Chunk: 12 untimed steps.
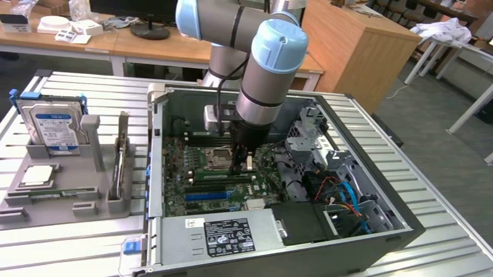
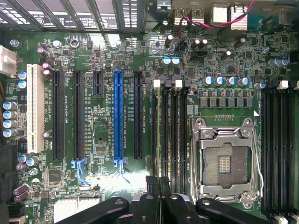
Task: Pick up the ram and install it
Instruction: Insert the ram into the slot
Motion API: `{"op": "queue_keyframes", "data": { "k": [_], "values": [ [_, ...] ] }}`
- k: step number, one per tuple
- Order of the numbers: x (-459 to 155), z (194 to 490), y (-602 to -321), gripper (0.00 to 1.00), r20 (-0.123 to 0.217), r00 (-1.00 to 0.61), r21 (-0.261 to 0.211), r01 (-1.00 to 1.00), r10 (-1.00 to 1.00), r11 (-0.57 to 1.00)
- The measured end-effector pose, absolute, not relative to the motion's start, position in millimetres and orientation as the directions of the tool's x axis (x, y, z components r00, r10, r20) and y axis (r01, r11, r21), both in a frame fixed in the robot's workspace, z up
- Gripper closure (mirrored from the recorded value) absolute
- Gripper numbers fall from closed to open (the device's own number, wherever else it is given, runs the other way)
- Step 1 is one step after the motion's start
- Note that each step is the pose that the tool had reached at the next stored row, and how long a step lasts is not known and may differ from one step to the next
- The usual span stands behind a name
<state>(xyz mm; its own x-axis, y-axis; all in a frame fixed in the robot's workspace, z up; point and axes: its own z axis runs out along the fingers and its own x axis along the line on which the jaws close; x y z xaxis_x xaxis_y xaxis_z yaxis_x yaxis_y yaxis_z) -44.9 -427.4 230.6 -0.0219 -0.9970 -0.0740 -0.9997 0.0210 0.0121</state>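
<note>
**A:** Exterior view. The gripper (image 1: 245, 163) is seen lowered into the open PC case (image 1: 362, 254) at the centre of the frame, just above the motherboard (image 1: 179, 173). The jaws are closed, and nothing is seen held between them.

**B:** And the ram?

**A:** A green stick, taken to be the ram (image 1: 52, 195), is seen lying flat in the grey tray (image 1: 73, 176) on the tabletop (image 1: 69, 248), lower left of the frame. It is well apart from the gripper.

**B:** Risk there?

**A:** The case wall stands between the gripper and the tray, so it could be clipped if the arm is swung across low. With the jaws closed, the stick would be pushed rather than gripped.

**B:** Wrist view?

**A:** The closed jaws are seen over the black memory slots (image 2: 170, 135). These lie between the blue expansion slot (image 2: 118, 116) and the open CPU socket (image 2: 225, 161). A green board is seen in those slots.

**B:** Risk?

**A:** Very little clearance is judged. A slot latch could be struck by a small drop. The exposed socket contacts could be bent by sideways drift.
</note>
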Motion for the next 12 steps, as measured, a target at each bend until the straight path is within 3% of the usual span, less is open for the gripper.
{"op": "queue_keyframes", "data": {
  "k": [12],
  "values": [
    [-44.9,230.5,-426.4,0.88,-0.074,-0.022,0.012,-1.000,-0.997,0.021]
  ]
}}
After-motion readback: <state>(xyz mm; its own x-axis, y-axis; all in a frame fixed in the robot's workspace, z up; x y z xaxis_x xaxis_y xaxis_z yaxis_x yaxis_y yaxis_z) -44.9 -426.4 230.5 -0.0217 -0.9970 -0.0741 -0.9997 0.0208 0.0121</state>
